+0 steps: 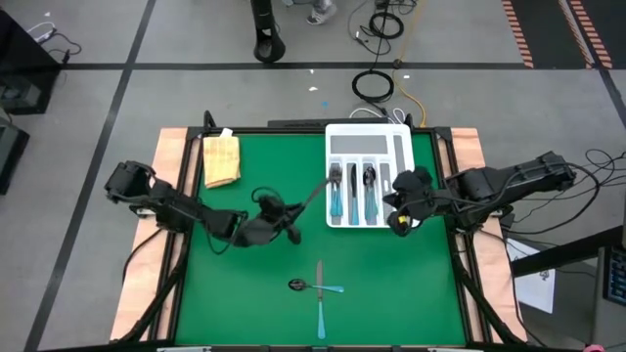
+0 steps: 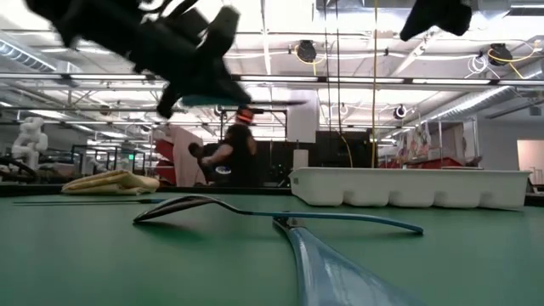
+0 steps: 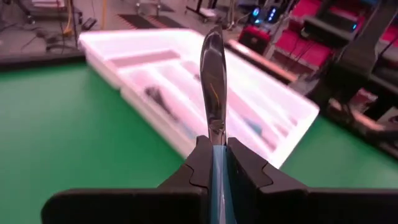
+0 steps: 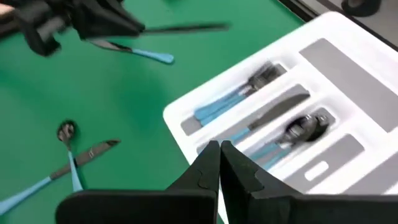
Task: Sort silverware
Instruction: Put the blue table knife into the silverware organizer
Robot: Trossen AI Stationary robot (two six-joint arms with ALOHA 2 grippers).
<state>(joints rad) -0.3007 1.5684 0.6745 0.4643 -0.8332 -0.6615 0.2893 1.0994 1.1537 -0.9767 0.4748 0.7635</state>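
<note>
The left gripper (image 1: 279,217), fingers pinching a blue-handled metal knife (image 3: 212,74), faces the white compartmented tray (image 1: 401,142). It holds several pieces; a spoon (image 1: 313,286) and two knives remain on the table. Right fingers (image 4: 219,163) are pressed together.

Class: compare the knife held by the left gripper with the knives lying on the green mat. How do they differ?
The blue-handled metal knife is clamped in the left gripper above the mat, pointing at the white tray. The blue-handled knives on the mat lie flat, ungripped, one crossing a spoon. All share blue handles.
</note>
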